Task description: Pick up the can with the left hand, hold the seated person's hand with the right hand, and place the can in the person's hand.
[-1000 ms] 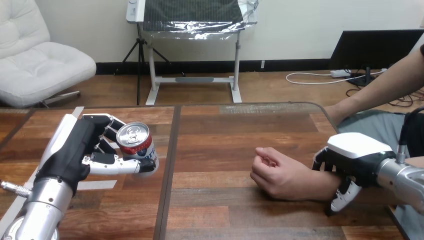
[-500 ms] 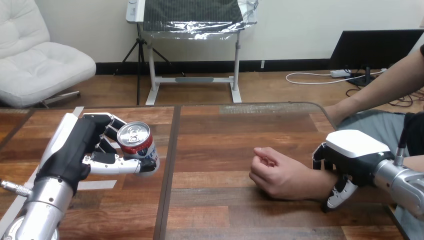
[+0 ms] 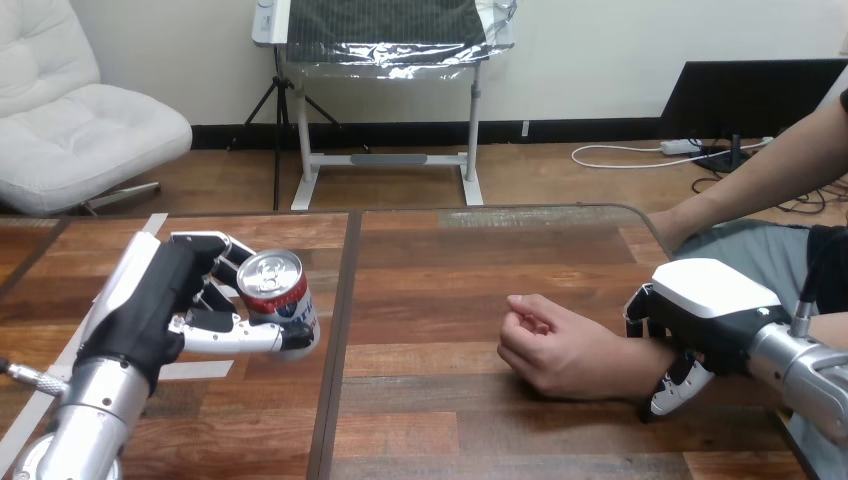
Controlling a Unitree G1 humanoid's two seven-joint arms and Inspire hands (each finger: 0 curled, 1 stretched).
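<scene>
A red, white and blue can (image 3: 279,300) with a silver top stands tilted in my left hand (image 3: 165,300), whose fingers and thumb curl round it at the table's left. The person's hand (image 3: 555,345) rests on the table at the right, loosely curled, thumb side up. My right hand (image 3: 700,320) sits over the person's wrist, its fingers behind the wrist and its thumb (image 3: 672,390) curling down in front of it, so it grips the wrist.
The wooden table (image 3: 430,270) has a dark seam (image 3: 338,330) running front to back just right of the can. A strip of pale tape (image 3: 190,369) lies under my left arm. The person's other arm (image 3: 760,180) reaches in at the upper right.
My left hand has shifted the can slightly right and down. My right hand has closed further round the person's wrist, its thumb tucked further under.
</scene>
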